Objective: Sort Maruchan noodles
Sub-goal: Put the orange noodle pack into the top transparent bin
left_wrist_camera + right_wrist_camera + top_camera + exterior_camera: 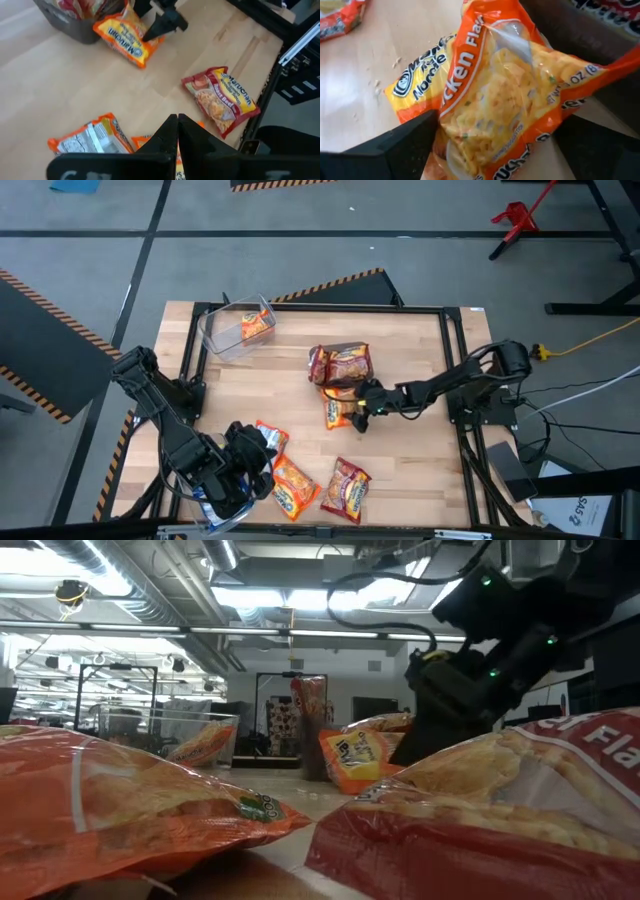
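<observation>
My right gripper (366, 409) is at the table's middle, closing on an orange Maruchan packet (340, 413), which also shows in the right wrist view (500, 95) and the low view (358, 755). My left gripper (177, 131) is shut and empty above the near left part of the table (250, 463). Loose on the table near it lie an orange packet (295, 487), a red packet (346, 488) and an orange-and-white packet (270, 438). A bin holds red packets (340, 365). A clear bin (228, 332) holds one orange packet (257, 325). My right gripper has the orange packet between its two fingers (405, 140), which sit on opposite edges of the packet (444, 125). The fingers come in low from the table's right side. The crinkly wrapper bulges between them. The packet stands tilted up; its lower end rests on the table.
The bin with red packets stands just beyond the packet at my right gripper. The clear bin is at the far left corner. A black frame rail (455, 370) runs around the table. Bare wood (270, 390) lies between the bins and the loose packets.
</observation>
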`<action>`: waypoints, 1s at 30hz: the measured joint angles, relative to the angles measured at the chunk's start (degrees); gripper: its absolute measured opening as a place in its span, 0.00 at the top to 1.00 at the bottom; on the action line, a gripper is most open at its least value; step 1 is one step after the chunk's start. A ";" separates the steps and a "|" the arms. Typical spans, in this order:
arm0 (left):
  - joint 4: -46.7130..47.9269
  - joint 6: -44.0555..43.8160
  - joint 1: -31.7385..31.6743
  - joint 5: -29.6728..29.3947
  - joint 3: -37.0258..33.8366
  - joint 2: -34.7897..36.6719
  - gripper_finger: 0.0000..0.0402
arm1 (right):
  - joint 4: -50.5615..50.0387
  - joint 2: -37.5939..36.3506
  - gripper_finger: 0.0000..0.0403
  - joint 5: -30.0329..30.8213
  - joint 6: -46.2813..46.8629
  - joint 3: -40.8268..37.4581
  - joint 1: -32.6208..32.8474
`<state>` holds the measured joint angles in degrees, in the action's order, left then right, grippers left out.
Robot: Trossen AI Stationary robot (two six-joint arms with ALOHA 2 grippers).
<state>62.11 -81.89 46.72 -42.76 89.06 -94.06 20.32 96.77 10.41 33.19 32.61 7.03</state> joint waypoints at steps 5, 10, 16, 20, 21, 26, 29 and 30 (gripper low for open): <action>0.01 0.04 0.00 -0.66 0.00 0.00 0.98 | 0.45 1.83 0.20 -1.17 1.33 1.54 0.02; 0.17 0.04 0.00 -1.41 0.00 0.00 0.98 | 0.43 1.88 0.52 -1.66 1.57 1.76 0.06; 0.20 0.04 0.00 -1.55 0.00 0.00 0.98 | 1.13 1.74 0.88 -5.16 1.35 1.76 0.10; 0.17 0.02 0.00 -3.29 -0.02 0.00 0.98 | 2.64 0.76 0.97 -9.04 1.51 1.54 0.11; 0.16 0.01 0.00 -3.92 -0.02 0.00 0.98 | 2.39 0.17 0.96 -9.89 2.01 1.66 0.11; -0.90 -0.04 0.02 -12.99 -0.04 0.00 0.98 | 2.11 -3.18 0.97 -14.72 2.53 4.57 0.13; -1.32 0.46 -0.76 -16.72 -0.04 0.00 0.98 | 1.69 -5.18 0.98 -17.51 1.42 6.78 0.13; -1.33 1.22 -1.20 -16.72 -0.04 0.00 0.96 | 1.70 -5.94 0.97 -17.94 1.07 7.51 0.13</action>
<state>60.78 -80.66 45.52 -59.48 89.01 -94.06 22.02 90.83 -7.52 34.26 40.12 7.16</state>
